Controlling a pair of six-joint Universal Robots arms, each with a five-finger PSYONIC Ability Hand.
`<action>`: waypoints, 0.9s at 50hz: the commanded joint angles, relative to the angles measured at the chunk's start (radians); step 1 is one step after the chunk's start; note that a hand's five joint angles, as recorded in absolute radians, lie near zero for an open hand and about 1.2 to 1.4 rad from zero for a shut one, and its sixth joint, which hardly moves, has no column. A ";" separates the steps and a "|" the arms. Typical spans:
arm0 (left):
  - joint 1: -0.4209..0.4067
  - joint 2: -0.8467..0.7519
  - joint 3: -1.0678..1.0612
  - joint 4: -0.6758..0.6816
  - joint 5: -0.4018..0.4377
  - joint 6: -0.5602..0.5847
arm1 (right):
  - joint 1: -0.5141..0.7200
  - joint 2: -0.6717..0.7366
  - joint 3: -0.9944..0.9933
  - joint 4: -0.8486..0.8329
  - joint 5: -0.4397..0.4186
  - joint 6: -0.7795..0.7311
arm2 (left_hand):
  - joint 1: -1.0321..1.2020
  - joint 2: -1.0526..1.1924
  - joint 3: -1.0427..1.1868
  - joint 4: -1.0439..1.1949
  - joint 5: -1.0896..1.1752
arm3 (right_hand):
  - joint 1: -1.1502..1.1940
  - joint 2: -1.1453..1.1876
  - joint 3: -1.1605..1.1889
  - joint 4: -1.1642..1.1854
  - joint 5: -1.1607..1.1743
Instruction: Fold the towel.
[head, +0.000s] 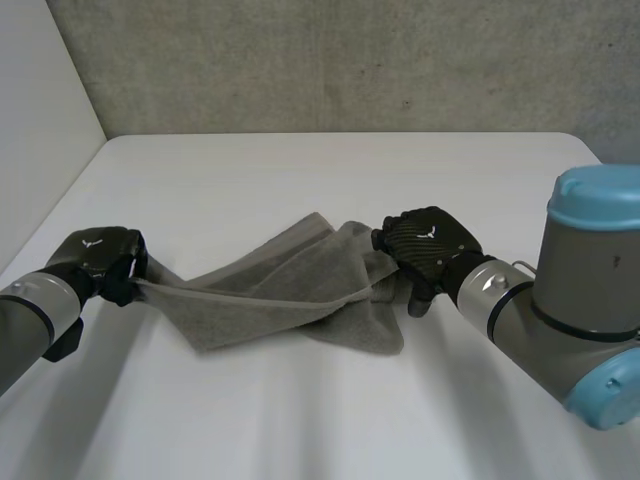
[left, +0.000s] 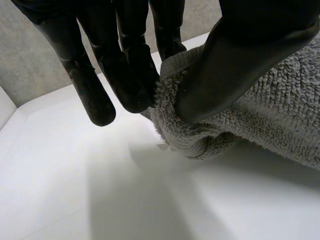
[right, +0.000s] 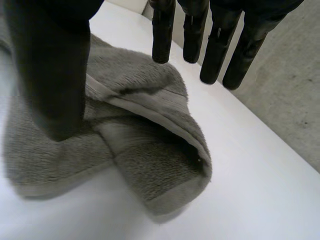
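A grey towel (head: 300, 290) lies crumpled in the middle of the white table (head: 300, 180), one edge stretched out leftward. My left hand (head: 100, 258) pinches that stretched corner, and in the left wrist view the thumb (left: 225, 70) presses the towel (left: 270, 110) against the fingers (left: 135, 85). My right hand (head: 430, 245) hovers at the towel's right end. In the right wrist view its fingers (right: 215, 45) are straight and spread, apart from the thumb (right: 55, 75), with the bunched towel (right: 145, 145) lying loose on the table beneath.
A grey wall (head: 350, 60) rises behind the table's far edge. A pale wall (head: 40, 120) borders the left side. Bare white tabletop (head: 300, 420) runs in front of the towel.
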 joint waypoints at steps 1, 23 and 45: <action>0.001 0.005 -0.004 0.000 0.000 0.000 | 0.001 0.095 -0.016 -0.144 0.010 0.002 | 0.110 0.063 0.049 0.037 0.097 | 0.126 0.124 0.120 0.117 0.103; -0.002 0.007 -0.016 0.001 0.000 -0.001 | 0.035 0.327 -0.202 -0.231 0.064 0.005 | 0.110 0.063 0.049 0.037 0.097 | 0.666 0.664 0.660 0.657 0.643; 0.074 0.261 0.116 -0.035 0.063 -0.070 | -0.232 -0.215 -0.380 0.281 -0.214 0.226 | 0.110 0.063 0.049 0.037 0.097 | 0.991 0.989 0.985 0.982 0.968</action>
